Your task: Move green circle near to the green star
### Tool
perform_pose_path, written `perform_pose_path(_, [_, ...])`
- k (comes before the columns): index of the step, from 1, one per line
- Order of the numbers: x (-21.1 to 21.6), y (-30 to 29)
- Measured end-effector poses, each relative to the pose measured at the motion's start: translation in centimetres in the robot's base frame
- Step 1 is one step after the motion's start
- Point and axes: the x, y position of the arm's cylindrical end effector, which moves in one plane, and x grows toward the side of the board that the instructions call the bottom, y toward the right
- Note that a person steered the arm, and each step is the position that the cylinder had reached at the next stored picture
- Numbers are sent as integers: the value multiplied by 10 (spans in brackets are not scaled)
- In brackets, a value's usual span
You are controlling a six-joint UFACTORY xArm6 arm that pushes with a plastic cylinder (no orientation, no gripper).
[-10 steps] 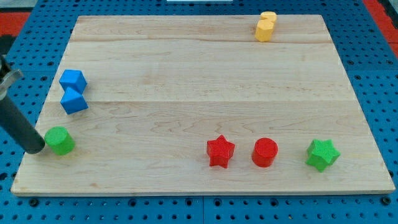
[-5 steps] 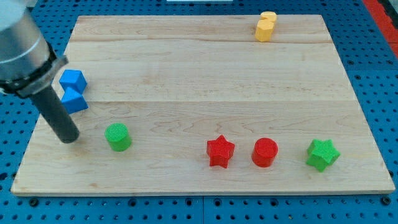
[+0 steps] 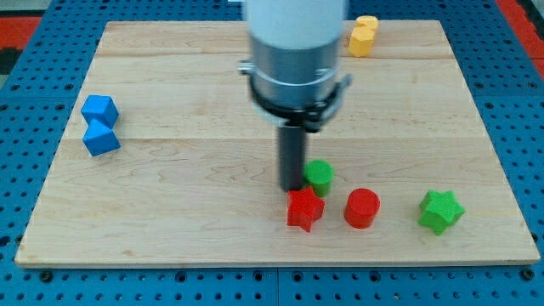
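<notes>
The green circle [image 3: 320, 176] is a small cylinder on the wooden board [image 3: 170, 76], right of centre, just above the red star [image 3: 304, 209]. My tip [image 3: 292, 186] stands against the green circle's left side, directly above the red star. The green star [image 3: 441, 211] lies at the view's lower right, well to the right of the green circle. The red circle [image 3: 362, 207] sits between the red star and the green star.
A blue cube and a blue triangular block stand together at the view's left edge. Two yellow blocks [image 3: 363, 36] sit together at the view's top right. The arm's wide grey body [image 3: 295, 59] hangs over the board's upper middle.
The green circle has slid far to the right, from the board's lower left to just above the red star. My tip moved right with it, staying on its left side.
</notes>
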Motion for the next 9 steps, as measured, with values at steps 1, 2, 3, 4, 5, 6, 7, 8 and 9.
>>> perform_pose_path(1, [-4,56])
perform_pose_path(2, [-13,50])
perform_pose_path(3, [-45,33])
perform_pose_path(4, [-40,86])
perform_pose_path(5, [-25,135])
perform_pose_path(6, [-25,145])
perform_pose_path(7, [-19,117])
perform_pose_path(8, [-2,117])
perform_pose_path(9, [23,102])
